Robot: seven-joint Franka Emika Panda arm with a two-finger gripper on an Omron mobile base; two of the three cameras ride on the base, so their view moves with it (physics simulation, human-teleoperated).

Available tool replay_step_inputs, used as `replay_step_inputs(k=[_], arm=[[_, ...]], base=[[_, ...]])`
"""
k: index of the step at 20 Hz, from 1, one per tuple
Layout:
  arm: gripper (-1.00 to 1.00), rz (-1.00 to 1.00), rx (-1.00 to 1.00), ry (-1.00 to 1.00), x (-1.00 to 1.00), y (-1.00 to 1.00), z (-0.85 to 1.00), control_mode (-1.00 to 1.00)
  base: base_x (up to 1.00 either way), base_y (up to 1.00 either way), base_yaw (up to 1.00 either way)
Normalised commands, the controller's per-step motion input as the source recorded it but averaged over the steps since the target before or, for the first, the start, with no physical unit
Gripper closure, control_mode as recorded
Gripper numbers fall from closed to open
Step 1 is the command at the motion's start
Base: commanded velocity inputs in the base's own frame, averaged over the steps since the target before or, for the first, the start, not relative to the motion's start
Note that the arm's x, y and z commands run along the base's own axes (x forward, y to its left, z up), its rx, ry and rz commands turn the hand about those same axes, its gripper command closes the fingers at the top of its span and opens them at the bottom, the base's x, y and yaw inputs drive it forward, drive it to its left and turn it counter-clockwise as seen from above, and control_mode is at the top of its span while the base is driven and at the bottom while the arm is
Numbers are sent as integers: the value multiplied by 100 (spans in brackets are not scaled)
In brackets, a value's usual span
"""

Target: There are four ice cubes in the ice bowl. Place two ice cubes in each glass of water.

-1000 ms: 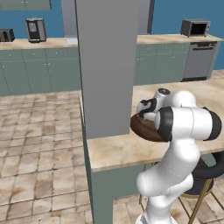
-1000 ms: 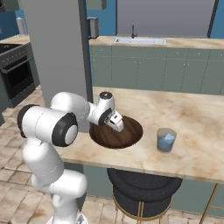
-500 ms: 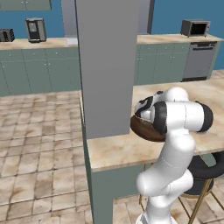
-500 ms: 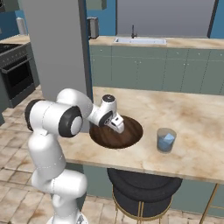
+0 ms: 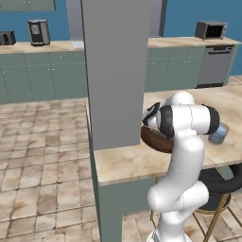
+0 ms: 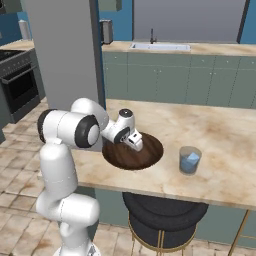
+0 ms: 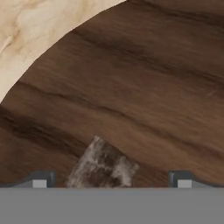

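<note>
A beige marble island counter (image 6: pixel 220 130) stands in a blue-walled kitchen with green cabinets (image 6: pixel 175 75); no writing is legible. The gripper (image 7: pixel 111 181), fingers wide apart, hovers over the ice bowl (image 6: pixel 145 157), apparently straddling one ice cube (image 7: pixel 103 164). A glass of water (image 6: pixel 190 160) stands nearby.

The left base view looks forward and down from behind the arm's left, past a grey pillar (image 5: pixel 116 71) onto the marble counter (image 5: pixel 127 163). The right base view faces the same counter from behind the arm's right, and these 2 share the ice bowl (image 6: pixel 134 154) and a glass (image 6: pixel 190 160). The hand view sits very close over the bowl's wood grain.
</note>
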Motion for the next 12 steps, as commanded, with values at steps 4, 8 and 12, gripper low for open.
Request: replay_step_inputs(k=[4,8,12], arm=[[-100,0,0,0,29,0,-22,-100],[-100,0,0,0,28,0,-29,-100],[-100,0,0,0,23,0,-32,-100]], base=[[0,0,0],[0,0,0],[0,0,0]])
